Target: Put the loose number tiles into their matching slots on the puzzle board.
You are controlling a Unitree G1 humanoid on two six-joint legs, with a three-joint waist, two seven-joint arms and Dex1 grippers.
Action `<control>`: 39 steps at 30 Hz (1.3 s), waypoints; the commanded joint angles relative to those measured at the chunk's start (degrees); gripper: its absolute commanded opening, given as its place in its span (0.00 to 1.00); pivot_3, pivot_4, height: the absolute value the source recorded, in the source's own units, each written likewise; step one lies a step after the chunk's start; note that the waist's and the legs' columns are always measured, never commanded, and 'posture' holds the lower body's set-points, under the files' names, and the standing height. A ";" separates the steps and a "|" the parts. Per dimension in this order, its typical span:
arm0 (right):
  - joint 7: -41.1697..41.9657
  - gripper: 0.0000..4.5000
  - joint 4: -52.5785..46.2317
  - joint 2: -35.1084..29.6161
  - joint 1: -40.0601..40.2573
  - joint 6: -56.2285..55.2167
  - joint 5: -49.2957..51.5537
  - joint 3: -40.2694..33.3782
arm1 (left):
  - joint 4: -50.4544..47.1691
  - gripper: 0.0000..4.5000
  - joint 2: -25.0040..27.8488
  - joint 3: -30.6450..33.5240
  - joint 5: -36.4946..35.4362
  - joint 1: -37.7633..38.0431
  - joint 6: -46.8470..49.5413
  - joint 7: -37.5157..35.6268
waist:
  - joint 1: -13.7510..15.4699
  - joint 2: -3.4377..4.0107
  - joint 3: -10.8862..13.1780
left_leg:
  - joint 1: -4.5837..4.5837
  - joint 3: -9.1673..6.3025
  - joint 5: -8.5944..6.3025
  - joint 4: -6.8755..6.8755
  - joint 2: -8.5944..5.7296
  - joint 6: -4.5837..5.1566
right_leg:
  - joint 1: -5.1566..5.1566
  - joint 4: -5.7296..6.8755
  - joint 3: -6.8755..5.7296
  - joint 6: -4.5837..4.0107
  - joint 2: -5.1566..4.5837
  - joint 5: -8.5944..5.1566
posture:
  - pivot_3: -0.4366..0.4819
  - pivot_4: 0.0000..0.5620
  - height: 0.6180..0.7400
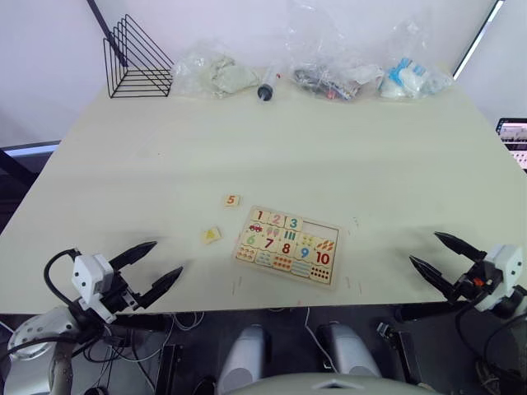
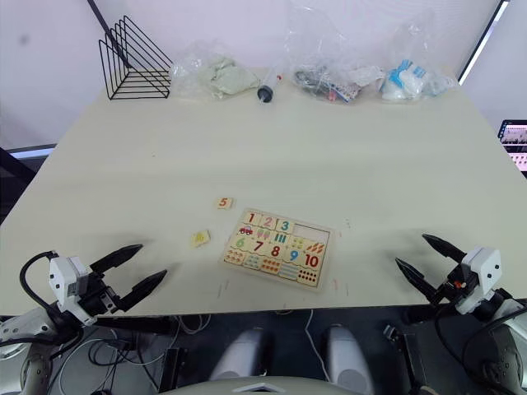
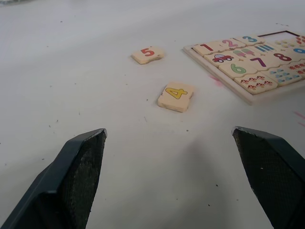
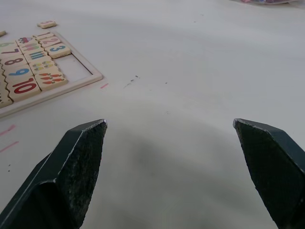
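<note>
Both grippers, left and right, hover with jaws spread, empty; you reach for tile 4, destined for the board.

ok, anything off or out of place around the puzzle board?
Two tiles lie loose on the table left of the puzzle board: the 4 tile and the 5 tile, both skewed to the board. The board's top row holds 1, 2, 3, then an open recess. Nothing spilled or damaged. Both pincers hang open, empty.

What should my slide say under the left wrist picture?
Open left gripper faces loose 4 tile and 5 tile beside the puzzle board.
</note>
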 commanded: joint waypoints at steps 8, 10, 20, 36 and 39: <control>1.96 0.99 -0.75 0.55 -0.99 -2.07 1.37 0.18 | 3.40 1.00 1.92 1.10 0.28 -2.13 -2.15 -3.32 | 0.00 0.01 0.00 | 0.00 0.00 0.00 0.00 0.00 0.00 | 0.00 0.00 0.00 0.00 0.00 0.00 | 0.48 0.27 1.00; 2.30 0.99 -0.55 0.31 -1.16 -1.97 1.45 0.15 | 3.82 1.00 2.10 0.99 0.56 -2.44 -2.36 -3.67 | 0.00 0.01 0.00 | 0.02 0.01 0.00 -0.01 0.01 0.00 | 0.00 0.00 0.01 0.00 0.00 0.00 | 0.48 0.27 1.00; 11.22 0.99 -1.90 -4.42 -4.17 0.63 5.50 0.42 | 3.83 1.00 8.34 -2.15 1.54 -7.90 4.01 -7.65 | 0.02 0.05 0.03 | 0.03 0.01 0.00 -0.02 0.01 0.00 | 0.01 0.00 0.01 0.00 0.00 0.00 | 0.48 0.27 1.00; 20.43 0.99 -1.14 -8.22 -13.98 3.88 6.63 6.09 | 18.74 1.00 13.12 -17.07 15.40 -29.84 2.31 -10.79 | -0.01 0.12 0.09 | 0.11 -0.03 0.00 -0.04 -0.15 0.00 | 0.11 0.00 -0.03 0.02 0.05 0.02 | 0.48 0.27 1.00; 20.78 0.99 -0.39 -8.09 -15.24 3.61 6.31 6.76 | 20.13 1.00 12.60 -18.86 15.66 -33.02 2.75 -12.76 | -0.01 0.12 0.09 | 0.10 -0.05 0.00 -0.04 -0.17 0.00 | 0.11 0.00 -0.04 0.02 0.05 0.02 | 0.48 0.27 1.00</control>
